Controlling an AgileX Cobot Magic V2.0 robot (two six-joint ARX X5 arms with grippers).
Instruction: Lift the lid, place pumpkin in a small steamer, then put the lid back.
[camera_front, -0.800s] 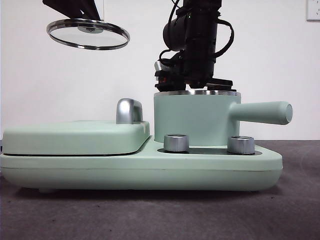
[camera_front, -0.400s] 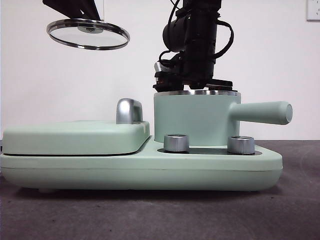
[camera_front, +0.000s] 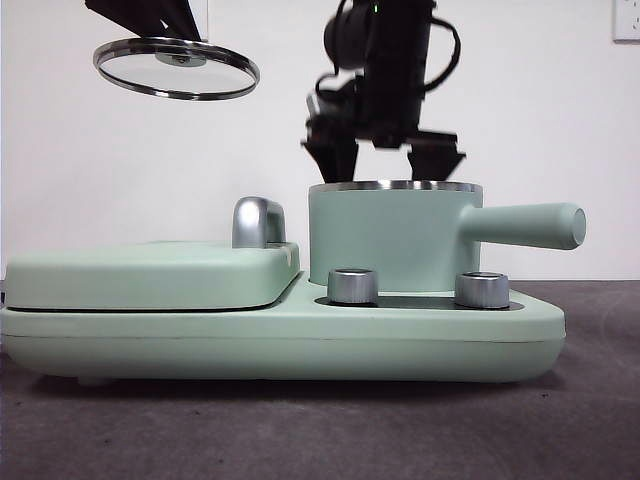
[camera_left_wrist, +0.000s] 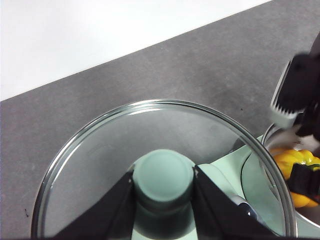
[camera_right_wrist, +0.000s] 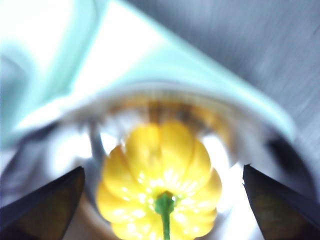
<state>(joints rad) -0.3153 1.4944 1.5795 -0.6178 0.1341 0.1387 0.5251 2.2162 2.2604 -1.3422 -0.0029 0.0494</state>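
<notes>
The yellow pumpkin (camera_right_wrist: 161, 186) with its green stem sits inside the small steamer (camera_front: 392, 235), a mint-green pot with a steel rim and a long side handle. My right gripper (camera_front: 384, 152) hangs with its fingertips just below the pot's rim, open, its jaws spread wide to either side of the pumpkin and apart from it. High at the left my left gripper (camera_left_wrist: 163, 182) is shut on the mint-green knob of the glass lid (camera_front: 176, 67), which hangs level in the air. From the left wrist view the pumpkin (camera_left_wrist: 295, 165) shows in the pot beneath the other gripper.
The steamer stands on a mint-green base (camera_front: 280, 335) with two steel dials (camera_front: 352, 285) in front. A flat griddle cover (camera_front: 150, 272) with a chrome handle (camera_front: 257, 221) fills the base's left half. Dark table surface lies in front.
My right gripper has let go of the pumpkin, opened its jaws and risen a little, its fingertips still in the pot just below the rim. The lid and left gripper have stayed put.
</notes>
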